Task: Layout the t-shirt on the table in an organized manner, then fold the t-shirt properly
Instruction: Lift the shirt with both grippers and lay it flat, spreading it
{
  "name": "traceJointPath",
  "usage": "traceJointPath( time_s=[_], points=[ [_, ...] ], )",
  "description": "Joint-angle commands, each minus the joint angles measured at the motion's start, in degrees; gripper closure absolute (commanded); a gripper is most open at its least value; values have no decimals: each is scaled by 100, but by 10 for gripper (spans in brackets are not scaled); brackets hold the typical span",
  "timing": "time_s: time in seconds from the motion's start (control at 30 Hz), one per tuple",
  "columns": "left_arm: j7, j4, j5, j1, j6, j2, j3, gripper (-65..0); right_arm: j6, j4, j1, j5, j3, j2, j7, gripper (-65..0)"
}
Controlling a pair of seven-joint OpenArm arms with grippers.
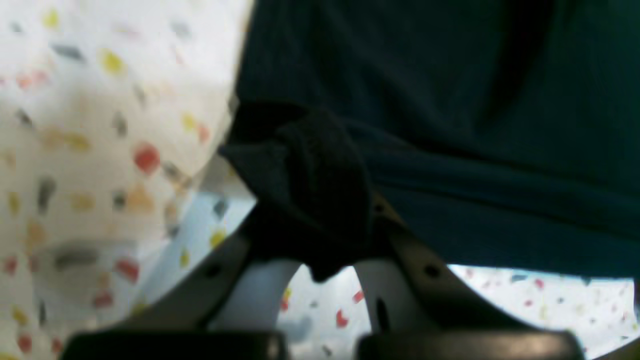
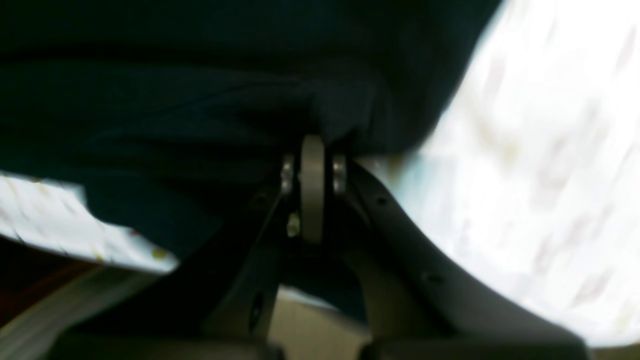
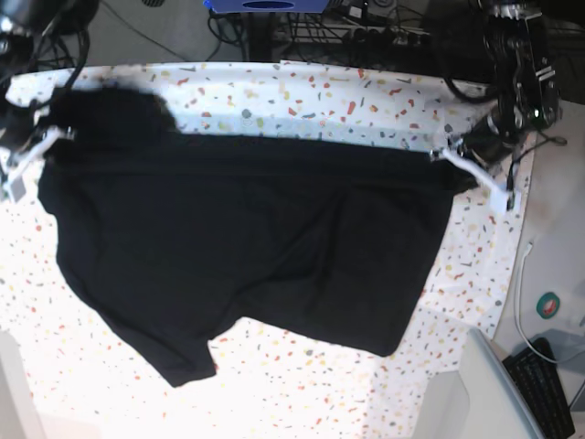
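Observation:
The black t-shirt [image 3: 247, 247] is stretched wide between both arms, its top edge taut and its body draped down over the speckled table [image 3: 320, 101]. On the right of the base view, my left gripper [image 3: 445, 157] is shut on one corner of the shirt. The left wrist view shows that bunched fabric [image 1: 325, 165] pinched between the fingertips of the left gripper [image 1: 320, 235]. On the left, my right gripper [image 3: 57, 137] holds the other corner. In the blurred right wrist view the right gripper [image 2: 312, 145] has its fingers pressed together on the t-shirt [image 2: 175, 90].
The table's right edge runs close to the left arm [image 3: 521, 82]. Beyond it lie a keyboard [image 3: 548, 384] and a small round green thing [image 3: 549, 305]. Cables and equipment [image 3: 274, 18] crowd the floor behind the table.

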Motion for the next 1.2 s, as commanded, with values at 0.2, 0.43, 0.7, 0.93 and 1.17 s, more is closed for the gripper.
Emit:
traceJointPath(
  time_s=[0.2, 0.43, 0.7, 0.93, 1.17],
  points=[
    [313, -923, 348, -2708, 601, -182, 1242, 0, -339, -1707, 2512, -1245, -779, 706, 634, 0],
    [67, -3762, 1737, -6216, 618, 530, 2314, 0, -348, -4626, 5730, -2387, -1597, 1594, 1935, 0],
    [-82, -4184, 1790, -8563, 618, 802, 2288, 0, -330, -4599, 7936, -2792, -2696, 1849, 1891, 0],
    [902, -2136, 1781, -7869, 618, 644, 2288, 0, -304, -2419, 7550, -2757, -3012, 1849, 80, 0],
    [1236, 0, 1825, -4827, 618, 486, 1690, 0, -348, 297, 4033, -2774, -2766, 1435, -359, 0]
  ],
)
